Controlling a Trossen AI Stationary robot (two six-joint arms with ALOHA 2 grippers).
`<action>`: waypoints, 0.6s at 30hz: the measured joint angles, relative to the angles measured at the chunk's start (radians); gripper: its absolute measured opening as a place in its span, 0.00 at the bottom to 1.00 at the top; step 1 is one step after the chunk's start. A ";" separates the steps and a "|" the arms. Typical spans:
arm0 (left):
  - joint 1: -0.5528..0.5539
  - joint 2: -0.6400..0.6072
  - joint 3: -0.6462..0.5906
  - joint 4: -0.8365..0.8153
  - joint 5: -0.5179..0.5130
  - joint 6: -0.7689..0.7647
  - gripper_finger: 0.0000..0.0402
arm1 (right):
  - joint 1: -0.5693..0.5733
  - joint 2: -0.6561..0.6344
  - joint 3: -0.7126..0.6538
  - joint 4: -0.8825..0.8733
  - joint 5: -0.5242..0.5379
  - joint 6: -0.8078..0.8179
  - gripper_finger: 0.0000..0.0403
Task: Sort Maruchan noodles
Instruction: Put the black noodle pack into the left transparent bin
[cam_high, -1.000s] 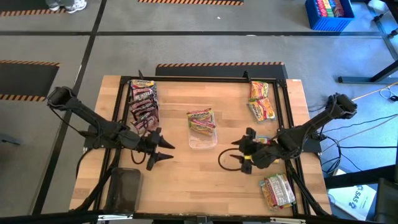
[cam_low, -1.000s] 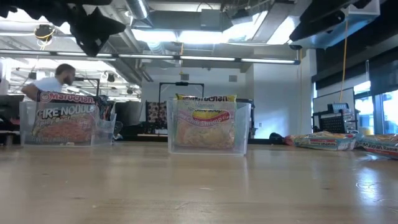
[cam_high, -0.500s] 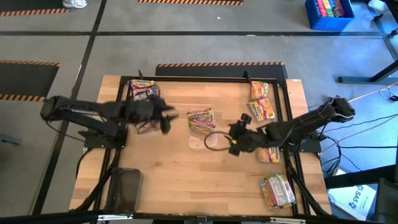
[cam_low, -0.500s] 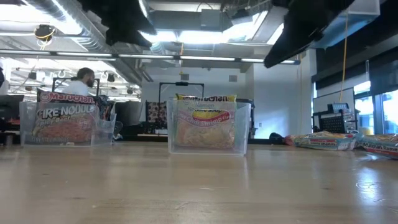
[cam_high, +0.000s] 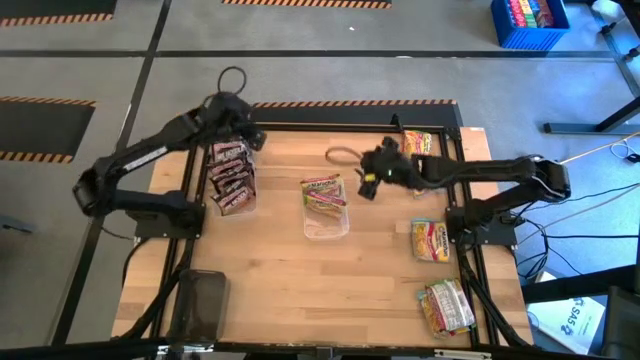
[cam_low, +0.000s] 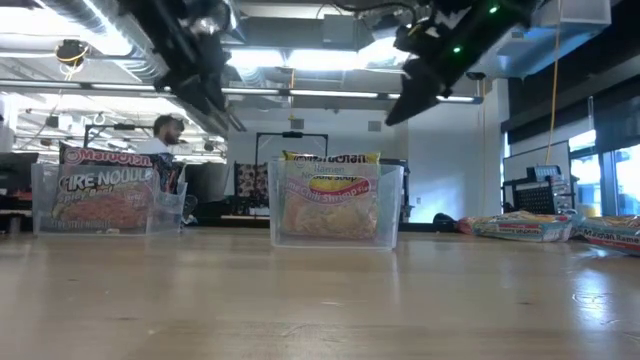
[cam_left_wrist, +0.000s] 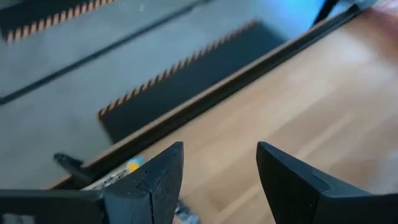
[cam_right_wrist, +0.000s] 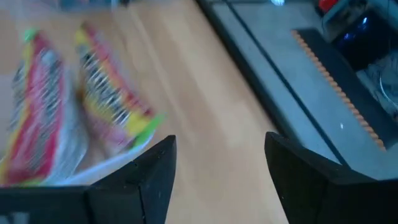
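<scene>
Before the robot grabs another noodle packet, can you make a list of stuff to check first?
1. Left gripper has nothing in it: ok, fingers apart with only table showing between them.
2. Right gripper has nothing in it: ok, fingers apart and bare.
3. Loose yellow packets at the far right of the table can be reached: ok, the right gripper hovers close by them.
4. Middle clear tray stands upright: ok, two yellow packets stand in it.
5. Left clear tray has room left: cannot tell, maroon packets fill most of it.
6. Arms are clear of each other: ok, they hang well apart.
</scene>
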 joint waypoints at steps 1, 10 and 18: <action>0.026 0.034 0.011 -0.013 0.009 0.007 0.49 | -0.030 0.000 0.000 0.036 -0.028 -0.030 0.56; 0.199 0.337 0.155 -0.179 0.023 0.008 0.49 | -0.170 0.040 0.000 0.148 -0.316 -0.150 0.56; 0.241 0.513 0.229 -0.224 0.058 0.006 0.49 | -0.168 0.140 0.000 0.134 -0.360 -0.205 0.56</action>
